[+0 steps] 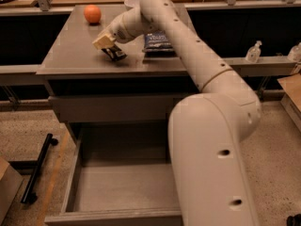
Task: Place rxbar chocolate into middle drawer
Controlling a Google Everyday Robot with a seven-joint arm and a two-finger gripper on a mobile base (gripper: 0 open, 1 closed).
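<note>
The rxbar chocolate (114,54), a small flat black bar, hangs tilted from my gripper (107,43), its lower end at or just above the grey cabinet top (70,55). The gripper is shut on the bar's upper end, left of the centre of the top. The middle drawer (122,187) is pulled open below, near the bottom of the view. Its flat grey floor is bare. My large white arm covers the drawer's right part.
An orange (92,13) sits at the back left of the top. A dark blue snack bag (159,41) lies right of the gripper. A closed grey drawer front (108,109) is above the open drawer. A black stand (37,168) and a box (7,187) are on the floor at left.
</note>
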